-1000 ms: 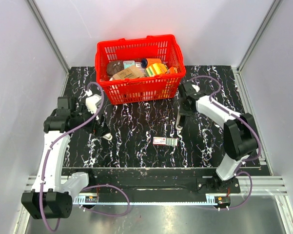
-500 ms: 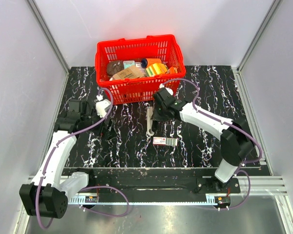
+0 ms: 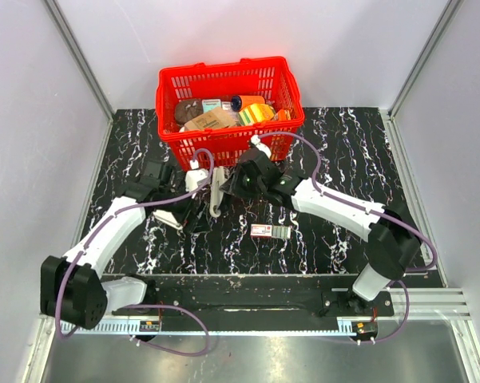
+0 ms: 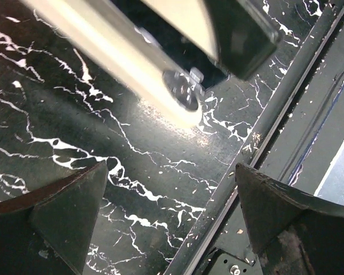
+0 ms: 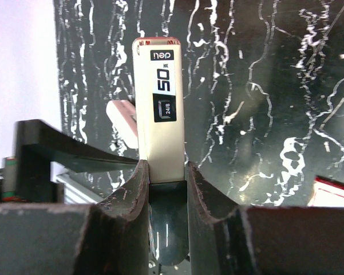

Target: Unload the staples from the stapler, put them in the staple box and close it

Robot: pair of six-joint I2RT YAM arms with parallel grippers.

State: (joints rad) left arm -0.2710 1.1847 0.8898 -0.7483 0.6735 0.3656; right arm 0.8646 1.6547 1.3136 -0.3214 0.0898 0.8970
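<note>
My right gripper (image 3: 224,185) (image 5: 167,172) is shut on a long cream stapler (image 3: 216,196) (image 5: 159,103) with a black rear end and a "50" label. It holds the stapler above the table in front of the red basket (image 3: 232,148). My left gripper (image 3: 193,211) (image 4: 172,195) is open and empty just left of the stapler's free end. In the left wrist view the stapler (image 4: 131,63) crosses the top, beyond the fingers (image 4: 68,206). A small flat red-and-white oblong (image 3: 270,231) lies on the table to the right, apart from both grippers.
The basket holds several packets and boxes at the back centre. The black marbled table (image 3: 335,159) ends in a metal rail (image 3: 271,279) at the near edge, which also shows in the left wrist view (image 4: 275,114). Grey walls close in both sides.
My right arm has swung left with the stapler, from right of the basket to front centre. My left arm has moved right and is now near the stapler's free end.
</note>
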